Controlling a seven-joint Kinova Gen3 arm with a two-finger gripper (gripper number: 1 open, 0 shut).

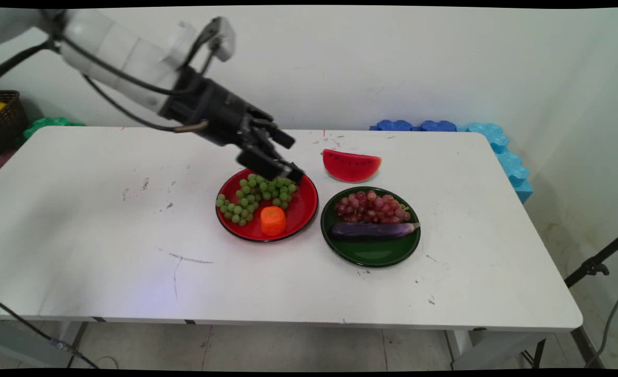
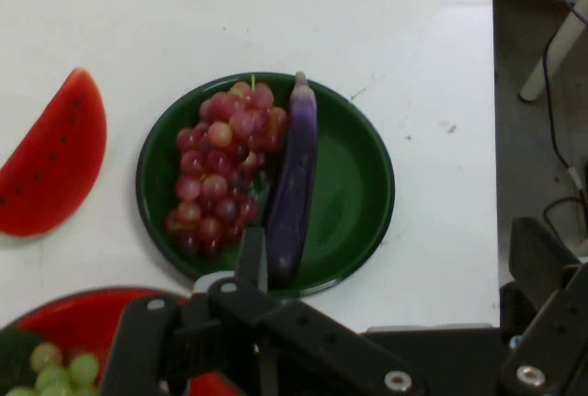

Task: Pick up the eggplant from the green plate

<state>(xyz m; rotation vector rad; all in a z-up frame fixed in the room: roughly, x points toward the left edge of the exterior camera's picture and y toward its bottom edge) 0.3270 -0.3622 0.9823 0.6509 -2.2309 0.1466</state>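
My black gripper (image 1: 292,156) hangs open over the far rim of the red plate (image 1: 304,209), just above a bunch of green grapes (image 1: 254,198), and holds nothing. An orange fruit (image 1: 273,220) sits at that plate's near side. To the right stands a green plate (image 1: 371,254) with red grapes (image 1: 371,205) and a purple eggplant (image 1: 374,230). A watermelon slice (image 1: 351,165) lies on the table behind the two plates. The hand view looks past the gripper (image 2: 395,247) at the green plate (image 2: 358,175), the red grapes (image 2: 220,171), the eggplant (image 2: 294,185) and the watermelon slice (image 2: 50,157).
Blue foam blocks (image 1: 497,146) run along the table's far right edge. A dark basket (image 1: 5,118) and something green (image 1: 47,124) stand beyond the far left corner. A black stand leg (image 1: 594,264) is off the right side. The white table (image 1: 104,235) is scuffed.
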